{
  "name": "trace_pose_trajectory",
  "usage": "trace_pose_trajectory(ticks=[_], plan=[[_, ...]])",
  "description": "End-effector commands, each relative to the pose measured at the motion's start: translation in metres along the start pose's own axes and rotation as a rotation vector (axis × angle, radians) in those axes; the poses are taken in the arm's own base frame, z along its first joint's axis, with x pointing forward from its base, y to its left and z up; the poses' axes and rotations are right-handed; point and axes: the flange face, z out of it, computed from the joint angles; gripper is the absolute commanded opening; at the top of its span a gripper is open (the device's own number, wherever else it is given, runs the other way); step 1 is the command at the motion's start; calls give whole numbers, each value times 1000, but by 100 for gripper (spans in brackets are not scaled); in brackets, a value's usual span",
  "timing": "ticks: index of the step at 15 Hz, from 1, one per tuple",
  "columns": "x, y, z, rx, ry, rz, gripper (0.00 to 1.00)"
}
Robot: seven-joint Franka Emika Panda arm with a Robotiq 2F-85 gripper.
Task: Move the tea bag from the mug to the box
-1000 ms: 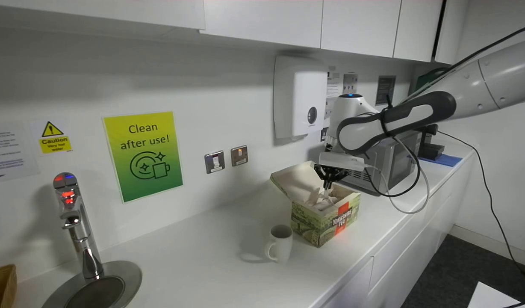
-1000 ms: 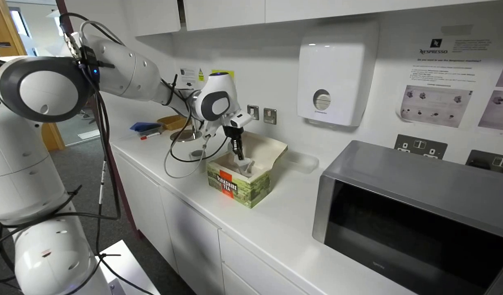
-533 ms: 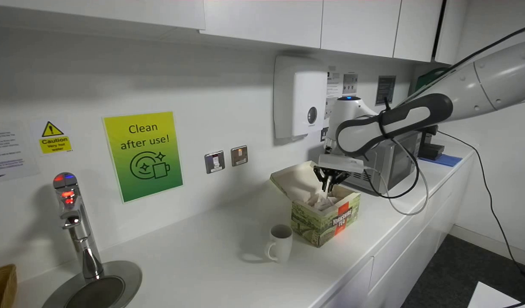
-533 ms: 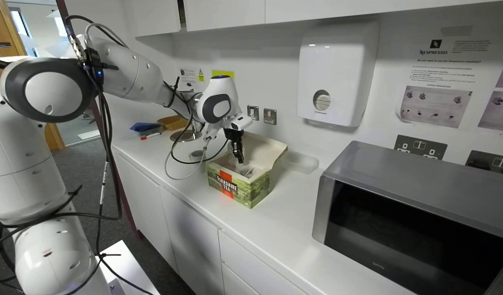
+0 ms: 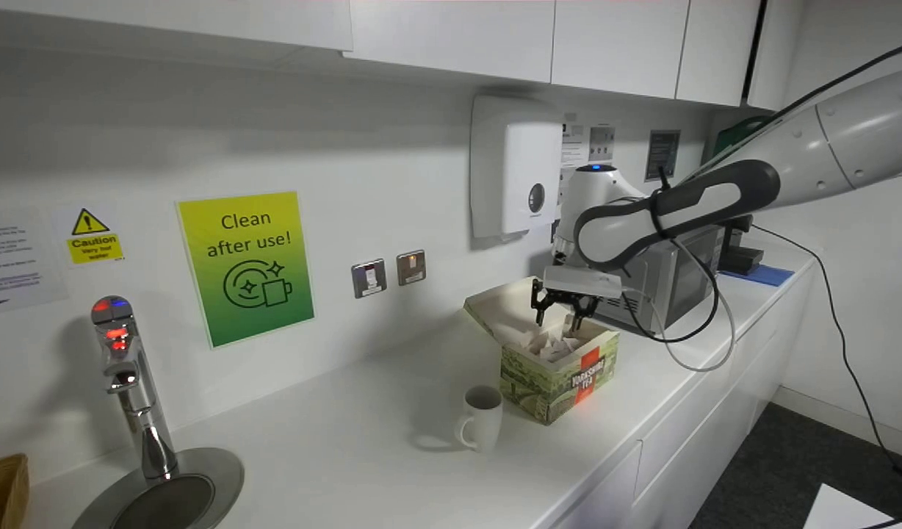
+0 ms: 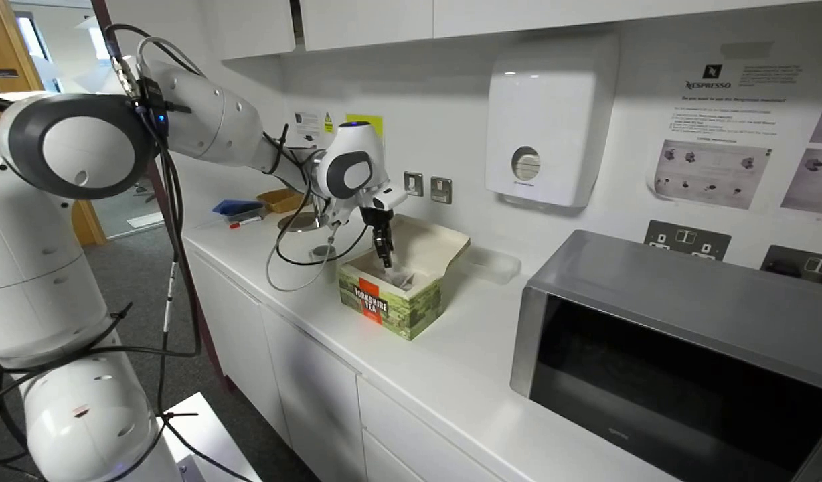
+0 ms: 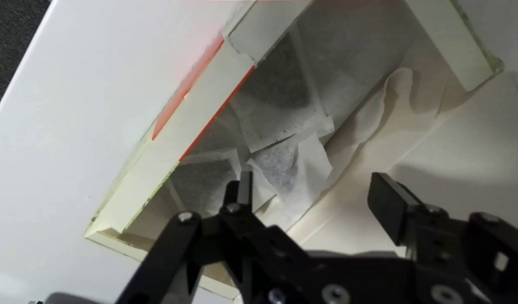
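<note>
Mug (image 5: 484, 427) and box (image 5: 548, 386) stand on counter (image 5: 348, 441) by wall (image 5: 392, 169).

White counter (image 5: 333, 455): upright mug (image 5: 484, 430) near open box (image 5: 543, 386); also microwave (image 6: 679, 301), translucent tub (image 6: 497, 266), wicker basket (image 5: 4, 491).

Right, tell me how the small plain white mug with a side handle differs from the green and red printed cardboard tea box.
The mug is plain white; the box has green and red printed sides. The mug is rounded with a side handle; the box is rectangular, with a raised flap lid. The mug is much narrower than the box. Both stand upright on the white counter, open at the top.
</note>
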Motion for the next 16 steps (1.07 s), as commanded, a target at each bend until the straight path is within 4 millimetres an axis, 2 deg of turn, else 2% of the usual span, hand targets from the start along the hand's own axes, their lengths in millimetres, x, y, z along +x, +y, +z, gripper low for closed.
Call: trace_pose_trajectory(ticks=[1,6,10,12,14,15,16], plan=[[-24,-8,-31,44,9,-27,100],[-98,-16,-73,0,-81,-172,100],[-156,-2,-112,-90,-204,-275,100],[-173,6,-134,-114,-216,-325,100],[-183,13,-153,-112,-147,-368,100],[-174,-4,-136,-120,-185,-326,100],[-178,-1,-145,-110,-171,-338,100]])
